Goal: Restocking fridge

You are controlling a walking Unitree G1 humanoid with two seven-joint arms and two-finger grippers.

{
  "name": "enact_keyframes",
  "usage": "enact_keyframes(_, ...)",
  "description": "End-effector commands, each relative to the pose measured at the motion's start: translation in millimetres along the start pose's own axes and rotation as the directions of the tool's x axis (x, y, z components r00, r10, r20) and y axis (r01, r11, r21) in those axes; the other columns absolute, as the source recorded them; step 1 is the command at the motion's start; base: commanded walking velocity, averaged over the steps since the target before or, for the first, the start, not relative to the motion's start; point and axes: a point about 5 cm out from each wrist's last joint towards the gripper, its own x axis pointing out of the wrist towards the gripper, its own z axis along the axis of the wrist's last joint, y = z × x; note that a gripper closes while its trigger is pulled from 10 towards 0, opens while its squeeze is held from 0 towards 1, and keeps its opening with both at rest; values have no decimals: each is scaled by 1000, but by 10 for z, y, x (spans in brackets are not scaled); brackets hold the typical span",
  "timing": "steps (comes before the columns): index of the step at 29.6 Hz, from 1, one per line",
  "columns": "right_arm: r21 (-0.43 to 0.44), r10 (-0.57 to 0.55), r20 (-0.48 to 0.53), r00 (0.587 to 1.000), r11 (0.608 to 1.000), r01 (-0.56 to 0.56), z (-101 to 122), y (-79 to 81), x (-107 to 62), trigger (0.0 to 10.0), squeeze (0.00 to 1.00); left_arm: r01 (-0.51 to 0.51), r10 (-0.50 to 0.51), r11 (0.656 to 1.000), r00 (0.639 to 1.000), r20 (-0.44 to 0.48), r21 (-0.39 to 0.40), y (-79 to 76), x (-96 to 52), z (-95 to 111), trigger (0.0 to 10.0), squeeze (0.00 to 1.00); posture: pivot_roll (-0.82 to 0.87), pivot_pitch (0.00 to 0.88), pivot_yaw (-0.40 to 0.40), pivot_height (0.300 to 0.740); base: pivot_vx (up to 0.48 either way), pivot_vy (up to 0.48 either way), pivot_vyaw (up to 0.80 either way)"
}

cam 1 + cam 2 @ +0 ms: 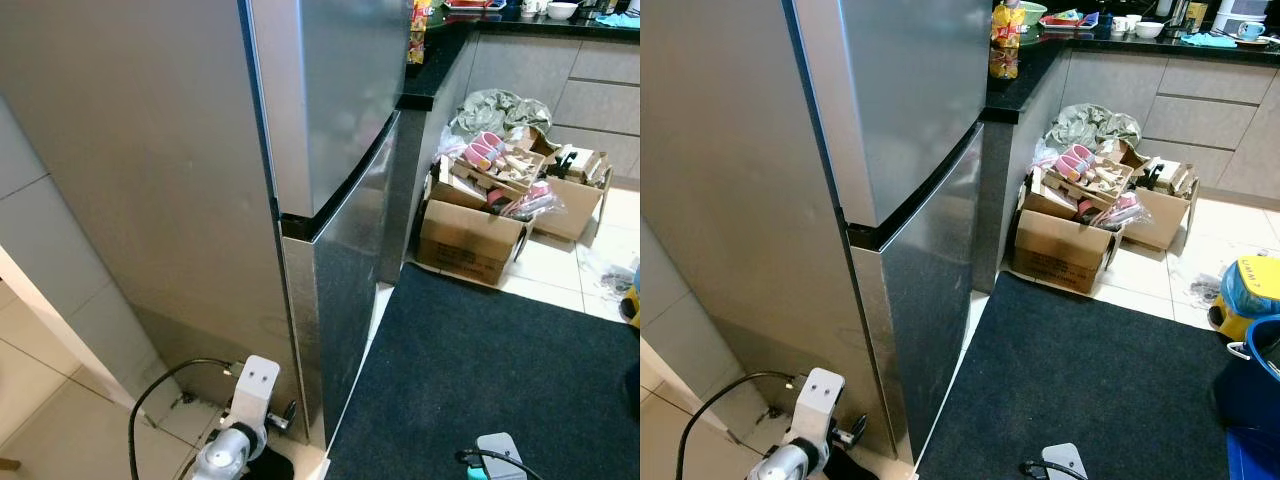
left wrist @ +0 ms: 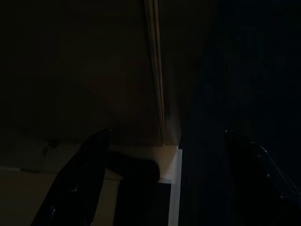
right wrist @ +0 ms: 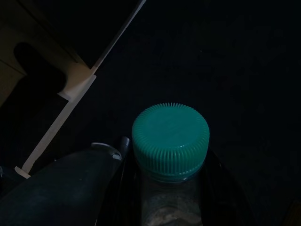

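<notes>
The right pincer point(image 3: 164, 188) grips a bottle point(image 3: 170, 141) with a green ribbed cap, its label hidden, above the dark mat point(image 1: 480, 370). The left pincer point(image 2: 164, 183) hangs wide open beside the closed fridge point(image 1: 330, 150). Print on the cardboard box point(image 1: 465, 245) is too small to read.

Silver left arm point(image 1: 232, 445), black cable point(image 1: 160, 390)

Head views bright and sharp; both wrist views very dark, perhaps shaded.
</notes>
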Motion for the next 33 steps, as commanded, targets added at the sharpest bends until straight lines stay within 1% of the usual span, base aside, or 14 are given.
enact_keyframes(1,9,-7,19,1000,1000,7,11,-3,-4,10000,0,-12,13,1000,999,-41,16,47,-29,-74,10000,0,-102,48,25,740,0,-480,0)
enact_keyframes(4,12,-6,22,1000,1000,6,10,10,-4,10000,0,-14,15,1000,999,-47,28,40,-29,-81,10000,0,-102,46,28,740,0,-480,0)
enact_keyframes(6,13,-5,22,1000,1000,5,6,16,-5,10000,0,-15,15,1000,999,-44,18,31,-31,-85,10000,0,-102,46,29,740,0,-480,0)
enact_keyframes(7,14,-4,22,1000,1000,4,1,20,-6,10000,0,-27,26,1000,999,-47,-15,34,-30,-90,10000,0,-102,45,29,740,0,0,0)
enact_keyframes(8,14,-4,22,1000,1000,4,1,20,-6,10000,0,-27,26,1000,999,-47,-15,34,-30,-90,10000,0,-102,45,29,740,0,0,0)
enact_keyframes(10,16,-2,21,1000,1000,2,-10,26,-9,10000,0,-36,33,998,999,-40,-55,42,-30,-85,10000,0,-101,42,29,740,0,0,0)
enact_keyframes(21,7,3,21,1000,1000,-3,-12,30,-10,10000,0,-59,58,996,998,-18,-74,121,-39,-58,10000,0,-102,31,26,740,0,0,0)
enact_keyframes(23,6,2,23,1000,1000,-2,-3,28,-8,10000,0,-77,77,994,997,-6,-83,172,-50,-48,10000,0,-102,27,27,740,0,0,0)
enact_keyframes(24,5,2,25,1000,1000,-2,4,28,-6,10000,0,-96,97,991,995,6,-97,228,-61,-36,9686,0,-100,27,26,740,0,0,0)
enact_keyframes(25,5,2,25,1000,1000,-2,4,28,-6,10000,0,-96,97,991,995,6,-97,228,-61,-36,9686,0,-100,27,26,740,0,0,0)
enact_keyframes(26,5,3,25,1000,1000,-3,5,29,-6,10000,0,-102,104,990,995,14,-101,256,-67,-28,0,0,-101,26,26,740,0,0,0)
enact_keyframes(31,4,6,22,1000,1000,-6,-7,35,-8,10000,0,-130,133,987,991,33,-94,361,-82,10,0,0,-98,29,26,740,0,0,0)
enact_keyframes(32,3,7,21,1000,1000,-7,-10,37,-8,10000,0,-131,134,989,990,42,-75,389,-82,34,4863,0,-98,30,27,740,0,0,0)
enact_keyframes(33,3,7,21,1000,1000,-7,-10,37,-8,10000,0,-131,134,989,990,42,-75,389,-82,34,4863,0,-98,30,27,740,0,0,0)
